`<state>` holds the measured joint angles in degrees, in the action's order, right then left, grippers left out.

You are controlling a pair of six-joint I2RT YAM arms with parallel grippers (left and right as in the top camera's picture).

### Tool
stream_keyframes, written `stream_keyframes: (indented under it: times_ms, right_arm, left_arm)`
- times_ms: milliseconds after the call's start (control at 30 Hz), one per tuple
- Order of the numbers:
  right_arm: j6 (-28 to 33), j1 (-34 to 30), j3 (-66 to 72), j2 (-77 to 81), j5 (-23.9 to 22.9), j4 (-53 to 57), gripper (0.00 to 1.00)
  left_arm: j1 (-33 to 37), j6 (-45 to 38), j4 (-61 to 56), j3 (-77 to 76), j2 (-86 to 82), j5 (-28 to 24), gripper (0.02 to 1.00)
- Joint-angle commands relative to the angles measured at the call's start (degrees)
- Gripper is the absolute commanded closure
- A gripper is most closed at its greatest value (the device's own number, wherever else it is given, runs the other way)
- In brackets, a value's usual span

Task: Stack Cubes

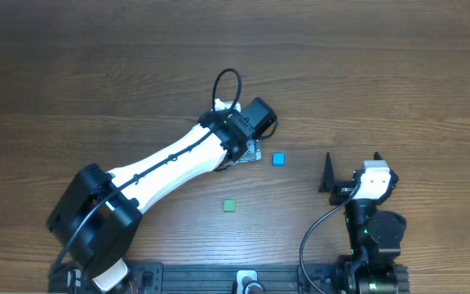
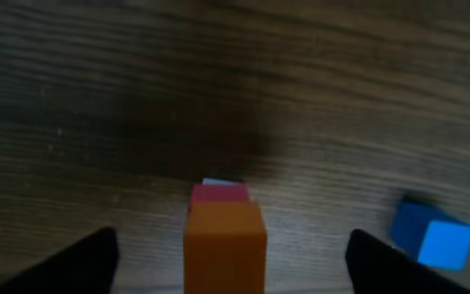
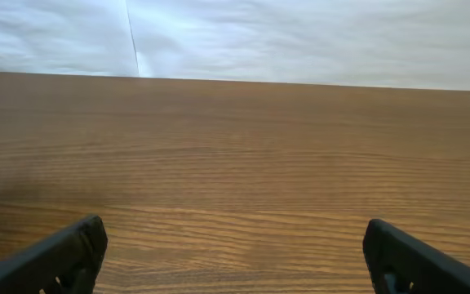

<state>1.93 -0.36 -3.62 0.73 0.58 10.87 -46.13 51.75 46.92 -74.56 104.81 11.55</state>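
Wood-grain surface (image 1: 96, 65). We see green cube (image 1: 229, 206) loose, nearer the arm bases. Next, left gripper (image 2: 232, 241) spread wide around orange cube (image 2: 224, 253), which looks stacked on red cube (image 2: 219, 193). Then blue cube (image 2: 433, 237), loose just beside. Last, right gripper (image 3: 233, 233), wide, empty, well apart. We judge about half done: green and blue not yet added.

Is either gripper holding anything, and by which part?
Nothing held. The left gripper is open, fingers clear of the orange cube between them; the right gripper is open too.
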Motion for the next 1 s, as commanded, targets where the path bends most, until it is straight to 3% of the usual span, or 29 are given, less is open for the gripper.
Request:
stream_keyframes:
  times_ms: [33,167,467,700,867,1000]
  right_arm:
    - [0.3,-0.3,0.4,-0.4,0.7,0.0,0.007]
    - [0.3,-0.3,0.4,-0.4,0.7,0.0,0.009]
    - [0.3,-0.3,0.4,-0.4,0.7,0.0,0.009]
    - [0.3,-0.3,0.4,-0.4,0.7,0.0,0.007]
    - [0.3,-0.3,0.4,-0.4,0.7,0.0,0.009]
    - [0.3,-0.3,0.4,-0.4,0.7,0.0,0.007]
  left_arm:
    - [1.0,1.9,-1.6,0.3,-4.1,8.0,0.047]
    - [5.1,0.7,-3.8,0.4,-10.3,9.6,0.025]
    - [16.3,-15.4,-10.2,0.8,-27.6,8.8,0.04]
    - [27.5,-28.7,-17.3,7.1,-44.4,-1.5,0.049]
    - [36.2,-33.6,-23.0,19.5,-59.6,-11.4,0.056]
    - [40.2,-35.1,-26.2,30.4,-70.9,-15.5,0.064]
